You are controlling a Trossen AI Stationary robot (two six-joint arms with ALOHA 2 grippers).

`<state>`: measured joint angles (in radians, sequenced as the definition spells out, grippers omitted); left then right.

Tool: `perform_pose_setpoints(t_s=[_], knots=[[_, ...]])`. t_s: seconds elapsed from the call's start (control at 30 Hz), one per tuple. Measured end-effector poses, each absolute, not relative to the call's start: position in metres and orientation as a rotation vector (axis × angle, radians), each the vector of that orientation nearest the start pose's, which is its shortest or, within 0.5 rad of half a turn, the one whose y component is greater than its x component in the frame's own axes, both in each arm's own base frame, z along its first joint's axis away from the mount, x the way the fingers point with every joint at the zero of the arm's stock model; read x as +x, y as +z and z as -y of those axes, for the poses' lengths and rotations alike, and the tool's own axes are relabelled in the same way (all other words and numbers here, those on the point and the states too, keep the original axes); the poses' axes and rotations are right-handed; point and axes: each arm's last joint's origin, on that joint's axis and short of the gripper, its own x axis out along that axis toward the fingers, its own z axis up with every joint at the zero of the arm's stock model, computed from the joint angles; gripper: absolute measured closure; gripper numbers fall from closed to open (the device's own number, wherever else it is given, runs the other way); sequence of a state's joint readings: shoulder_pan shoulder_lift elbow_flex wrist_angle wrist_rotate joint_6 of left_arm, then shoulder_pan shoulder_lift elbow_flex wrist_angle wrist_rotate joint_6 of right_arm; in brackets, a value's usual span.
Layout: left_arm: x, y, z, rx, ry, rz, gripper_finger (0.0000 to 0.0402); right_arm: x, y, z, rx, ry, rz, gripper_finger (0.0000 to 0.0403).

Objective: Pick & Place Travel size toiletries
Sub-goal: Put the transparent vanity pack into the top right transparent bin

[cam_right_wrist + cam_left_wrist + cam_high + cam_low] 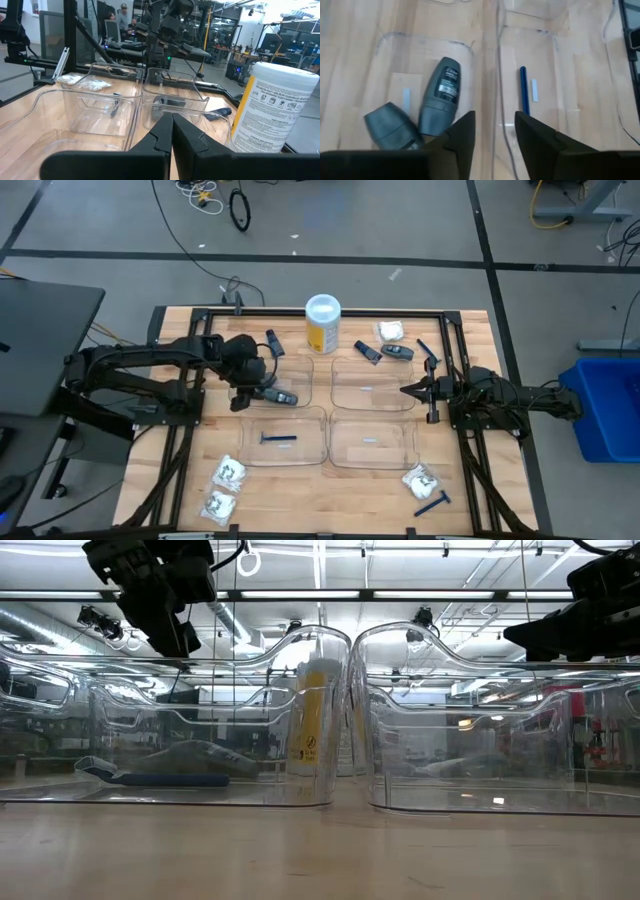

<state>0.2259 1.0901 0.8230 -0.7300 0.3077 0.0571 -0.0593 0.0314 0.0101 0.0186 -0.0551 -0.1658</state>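
Two grey oval sticks lie flat side by side in the far-left clear tray. One of them shows in the high view. A thin blue razor lies in the near-left tray. My left gripper hangs open above the wall between these two trays, with nothing between its fingers. My right gripper waits shut and level at the right side of the far-right tray, touching nothing.
A tall yellow canister stands behind the trays. A loose grey stick, a dark blue tube, a white packet and a razor lie at the far right. More packets and a razor lie near the front edge. Both right trays hold none of these items.
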Motion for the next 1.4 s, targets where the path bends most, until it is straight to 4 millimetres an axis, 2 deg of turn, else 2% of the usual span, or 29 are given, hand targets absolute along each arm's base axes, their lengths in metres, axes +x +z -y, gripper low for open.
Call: perform_pose_setpoints(t_s=[0.17,0.43,0.77,1.4], knots=[[0.2,0.251,-0.028,-0.209,-0.116,-0.967,0.0293,0.099,0.166,0.004,-0.166,-0.005,-0.003,0.039],[0.188,0.26,-0.002,-0.214,-0.12,-0.974,0.0324,0.099,0.166,0.004,-0.166,-0.004,-0.002,0.039],[0.167,0.273,0.032,-0.25,-0.156,-0.947,0.0345,0.099,0.166,0.004,-0.166,-0.005,-0.003,0.039],[0.151,0.273,0.074,-0.3,-0.206,-0.993,0.0379,0.099,0.166,0.004,-0.166,-0.004,-0.003,0.039]])
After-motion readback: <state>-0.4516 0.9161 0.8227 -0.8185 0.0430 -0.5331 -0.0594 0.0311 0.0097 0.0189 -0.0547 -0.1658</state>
